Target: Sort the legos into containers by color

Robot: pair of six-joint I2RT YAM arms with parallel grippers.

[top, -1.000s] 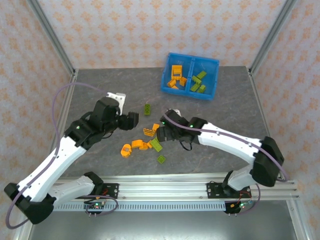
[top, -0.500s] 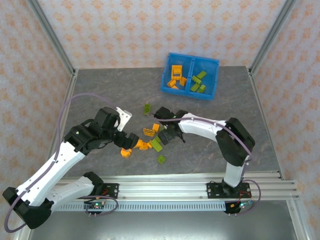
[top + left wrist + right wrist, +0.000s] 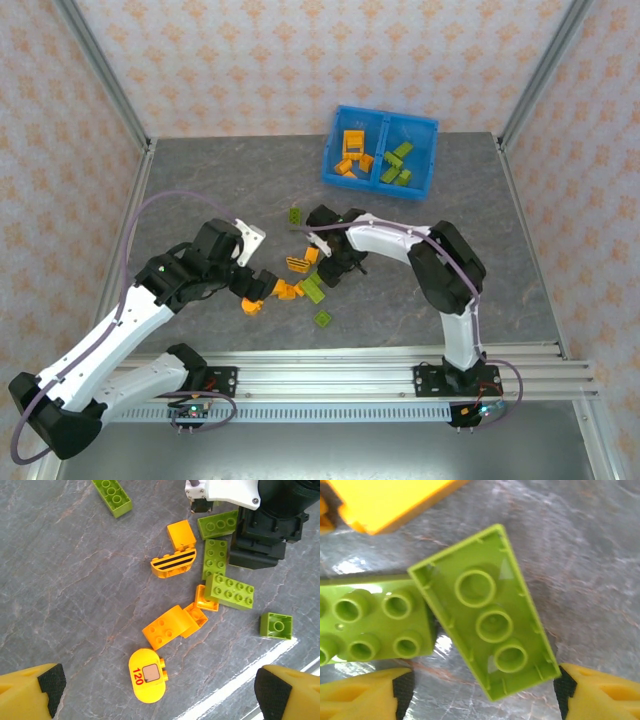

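Lime-green brick [image 3: 485, 615] is under the right tool [image 3: 480, 692]. It lies upside down on the desk [image 3: 590, 555], hollow side up, three tubes showing. Its near end sits between the pads and the rest runs out ahead of the tool, skewed to the closing line. The right pad [image 3: 565, 685] is at the brick's corner, touching or nearly so. The left pad [image 3: 402, 687] is apart from it, with desk visible in the gap. So the tool is spread astride the brick, nothing clamped yet.

Handling, as a judgement: hard moulded plastic, so light, stiff, not fragile, and glossy enough to slip on the pads.
- Best hold is across the short width, on the two long side walls, nearer mid-length.
- A pinch at the end corner would likely let it swivel or squirt out.
- With that skew, closing would probably turn it before it seats.

Studded green piece [image 3: 370, 625] sits ahead-left of the tool, against the flipped brick's long edge, so the left pad may snag it. Orange piece [image 3: 385, 500] is further ahead-left.

Left tool [image 3: 157, 692] is spread wide, holds nothing and hovers above the desk.
- The rounded orange piece marked 120 [image 3: 147, 682] lies below it, between the pads.
- An orange arched brick [image 3: 170, 627] sits just ahead of that.
- Same plastic by the look of it. Curved faces look poor to pinch, so flat sides are the better bet.

Blue bin [image 3: 328, 172] stands well apart, beyond both tools at the far side of the desk. Orange pieces are in the compartment on the left tool's side, green in the other.
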